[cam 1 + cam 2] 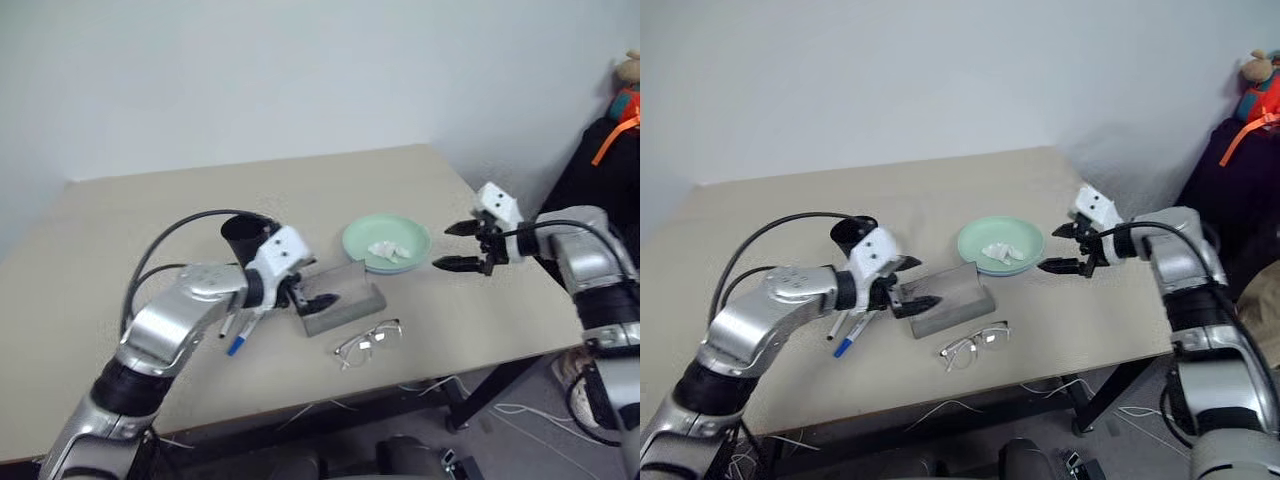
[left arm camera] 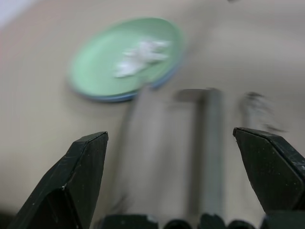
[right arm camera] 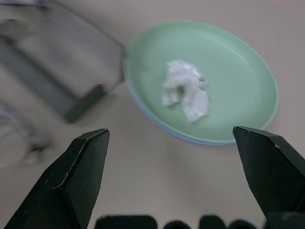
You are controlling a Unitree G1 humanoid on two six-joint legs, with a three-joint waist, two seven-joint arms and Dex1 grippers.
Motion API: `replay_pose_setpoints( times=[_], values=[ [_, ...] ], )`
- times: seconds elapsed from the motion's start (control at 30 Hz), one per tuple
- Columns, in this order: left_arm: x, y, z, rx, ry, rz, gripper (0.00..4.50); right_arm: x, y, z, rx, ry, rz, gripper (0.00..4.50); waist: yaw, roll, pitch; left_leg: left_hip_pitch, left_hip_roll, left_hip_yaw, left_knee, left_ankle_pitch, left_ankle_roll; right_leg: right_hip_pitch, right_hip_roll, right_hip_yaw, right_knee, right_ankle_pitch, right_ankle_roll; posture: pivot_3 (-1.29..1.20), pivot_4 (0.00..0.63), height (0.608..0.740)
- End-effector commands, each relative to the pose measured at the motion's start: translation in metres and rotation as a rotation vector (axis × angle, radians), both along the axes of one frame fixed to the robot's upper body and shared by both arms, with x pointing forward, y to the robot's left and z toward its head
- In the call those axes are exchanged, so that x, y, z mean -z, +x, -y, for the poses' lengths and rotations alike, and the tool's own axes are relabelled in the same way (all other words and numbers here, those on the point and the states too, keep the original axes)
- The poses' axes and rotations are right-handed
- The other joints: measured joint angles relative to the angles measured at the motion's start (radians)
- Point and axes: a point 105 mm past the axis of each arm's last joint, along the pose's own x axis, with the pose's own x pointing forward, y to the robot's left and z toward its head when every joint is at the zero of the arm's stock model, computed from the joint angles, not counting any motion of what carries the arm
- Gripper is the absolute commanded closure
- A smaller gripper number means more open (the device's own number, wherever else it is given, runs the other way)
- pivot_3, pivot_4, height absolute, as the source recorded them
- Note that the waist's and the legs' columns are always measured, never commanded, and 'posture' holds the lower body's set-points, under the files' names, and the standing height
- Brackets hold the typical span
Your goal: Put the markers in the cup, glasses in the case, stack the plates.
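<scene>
Two plates sit one on the other near the middle of your beige surface (image 1: 120,240): the mint green plate (image 1: 385,237) is on top, and you can see a thin rim of the light blue plate (image 3: 157,124) poking out under it. A crumpled white tissue (image 3: 185,89) lies in the green plate. You can read no words or labels on anything. Your right gripper (image 1: 463,246) hangs just beside the plates, on their right, with its fingers spread wide and nothing between them. Your left gripper (image 1: 312,290) is also spread wide and empty, right over the near-left end of the grey case (image 1: 345,293), which lies just left of the plates. You cannot tell if the case lid is up or down, because the left wrist view is blurry and the arm covers part of it. The glasses (image 1: 368,342) lie on the surface just in front of the case, close to the front edge. The black cup (image 1: 240,236) stands behind your left arm, partly hidden. The markers (image 1: 238,335) lie under that arm, so you see only their ends, with a blue tip showing. You have lots of bare room at the back and the far left of the surface. The right edge is close under your right arm.
</scene>
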Motion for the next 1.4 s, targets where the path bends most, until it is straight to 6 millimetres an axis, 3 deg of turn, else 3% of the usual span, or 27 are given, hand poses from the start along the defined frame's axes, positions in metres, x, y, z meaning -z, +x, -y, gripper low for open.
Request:
replay_pose_setpoints(
  times=[0.03,0.17,0.23,0.3,0.5,0.67,1.4],
  values=[
    [-0.009,0.003,0.021,0.060,0.092,0.025,0.00,-0.035,-0.027,-0.004,-0.159,0.076,0.000,0.02,-0.001,0.000,0.000,0.000,0.000,0.000,0.001,0.000,0.000,0.000,0.000,0.000,0.000,0.000,0.000,0.00,0.000,0.727],
    [-0.009,0.004,0.025,0.065,0.118,0.019,0.00,-0.040,-0.035,-0.004,-0.188,0.089,-0.020,0.02,-0.007,-0.001,0.001,0.001,0.001,0.001,0.001,0.000,0.000,0.000,0.000,0.000,0.000,0.000,0.000,0.00,0.000,0.727],
    [0.002,0.003,0.042,0.114,0.215,0.001,0.00,-0.064,-0.046,-0.011,-0.255,0.151,0.011,0.02,-0.001,-0.001,0.001,0.001,0.001,0.002,0.000,0.000,0.000,0.000,0.000,0.000,0.000,0.000,0.000,0.00,0.000,0.727],
    [0.010,0.000,0.054,0.158,0.289,-0.007,0.00,-0.075,-0.050,-0.014,-0.280,0.167,0.031,0.02,0.002,0.000,0.001,0.000,0.001,0.000,0.001,0.001,0.001,-0.002,0.001,0.000,0.001,0.000,0.000,0.00,0.000,0.727],
    [0.025,-0.010,0.079,0.245,0.416,-0.054,0.00,-0.067,-0.051,-0.014,-0.250,0.148,0.028,0.02,0.021,-0.001,0.001,-0.002,0.000,0.001,0.002,0.000,0.001,-0.001,0.001,0.002,-0.001,0.000,0.000,0.00,0.000,0.727],
    [0.030,-0.015,0.086,0.266,0.458,-0.081,0.00,-0.059,-0.053,-0.013,-0.229,0.152,0.010,0.02,0.024,-0.001,0.001,-0.003,-0.001,0.001,0.002,0.000,0.001,-0.001,0.001,0.003,-0.001,0.000,0.000,0.00,0.000,0.727],
    [0.036,-0.018,0.088,0.272,0.479,-0.098,0.00,-0.055,-0.057,-0.013,-0.212,0.158,-0.001,0.02,0.024,-0.001,0.001,-0.002,-0.001,0.000,0.004,0.000,0.002,-0.001,0.001,0.004,0.000,-0.001,0.001,0.00,0.000,0.727]
  ],
)
